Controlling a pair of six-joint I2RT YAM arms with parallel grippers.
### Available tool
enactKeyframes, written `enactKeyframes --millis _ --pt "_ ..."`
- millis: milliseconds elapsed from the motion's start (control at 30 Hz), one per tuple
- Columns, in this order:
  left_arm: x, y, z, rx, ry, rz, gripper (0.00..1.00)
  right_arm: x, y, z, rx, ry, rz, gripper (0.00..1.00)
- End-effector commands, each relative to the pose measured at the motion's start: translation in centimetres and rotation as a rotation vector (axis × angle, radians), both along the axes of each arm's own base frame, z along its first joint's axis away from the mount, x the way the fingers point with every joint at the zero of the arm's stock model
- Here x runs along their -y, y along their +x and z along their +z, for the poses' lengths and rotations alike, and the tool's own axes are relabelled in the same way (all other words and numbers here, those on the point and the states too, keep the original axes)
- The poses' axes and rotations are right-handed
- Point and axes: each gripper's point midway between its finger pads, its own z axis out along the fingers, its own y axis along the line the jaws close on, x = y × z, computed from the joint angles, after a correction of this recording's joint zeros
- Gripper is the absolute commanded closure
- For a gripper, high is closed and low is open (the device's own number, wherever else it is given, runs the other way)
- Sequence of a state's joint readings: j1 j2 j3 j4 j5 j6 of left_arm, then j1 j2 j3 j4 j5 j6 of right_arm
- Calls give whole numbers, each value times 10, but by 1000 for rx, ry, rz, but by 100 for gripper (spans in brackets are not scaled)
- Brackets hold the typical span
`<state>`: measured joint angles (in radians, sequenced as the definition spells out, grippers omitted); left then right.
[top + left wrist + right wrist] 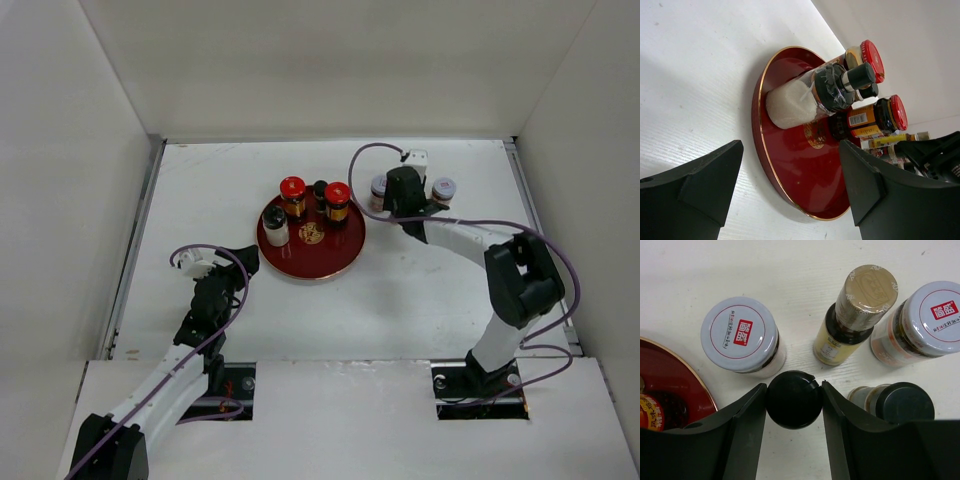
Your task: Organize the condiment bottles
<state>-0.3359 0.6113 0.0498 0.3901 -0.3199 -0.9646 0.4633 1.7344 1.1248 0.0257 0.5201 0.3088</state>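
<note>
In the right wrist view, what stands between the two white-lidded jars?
The slim yellow bottle, gold-capped, stands between the white-lidded jar beside the red tray and the other white-lidded jar; the right wrist view shows this.

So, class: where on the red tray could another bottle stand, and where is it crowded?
The tray is bare across its near half, from the emblem to the near rim. Its far half is crowded: white bottle, two red-lidded jars, dark bottle. Right of it, the right gripper's jaws grip a black-capped bottle among other bottles.
</note>
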Motion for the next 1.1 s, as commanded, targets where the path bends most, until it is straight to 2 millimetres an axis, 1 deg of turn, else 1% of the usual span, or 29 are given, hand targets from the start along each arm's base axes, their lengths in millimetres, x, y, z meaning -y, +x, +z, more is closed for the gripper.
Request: enactKeyframes --millis 0,100,133,200,233,333,433,533,633,733,800,900,1067 --pt "-3 -13 -34 -35 24 -12 23 4 1 39 137 42 -27 59" --pt "-3 -13 -36 -41 28 -10 23 -3 -24 52 166 52 2 59" --pt "-3 -13 -36 -41 28 -13 23 -8 -33 57 177 63 19 60" --pt "-3 -13 -35 -38 27 -12 23 -26 -51 70 200 91 69 60" --pt "-3 -13 -35 -36 27 -9 23 -37 -60 76 207 106 97 60" --pt "-3 -13 -35 -40 27 -12 23 -86 -84 92 227 139 202 60" --pt "-5 -12 -33 -31 26 -4 23 -138 -98 102 239 151 295 59" --pt "-5 -13 -35 -34 27 -4 23 -182 -98 100 229 148 357 59" --pt "-5 -13 -34 -30 28 -8 23 -210 -89 95 224 148 380 59" --pt "-4 -13 -36 -37 30 -11 23 -233 -78 87 219 149 406 58" --pt "-2 -13 -35 -35 30 -17 23 -245 -71 80 210 148 419 58" --pt "-3 -13 -35 -37 30 -14 23 -255 -62 71 198 146 427 58" --pt "-3 -13 -36 -40 32 -14 23 -265 -58 58 173 165 434 57"
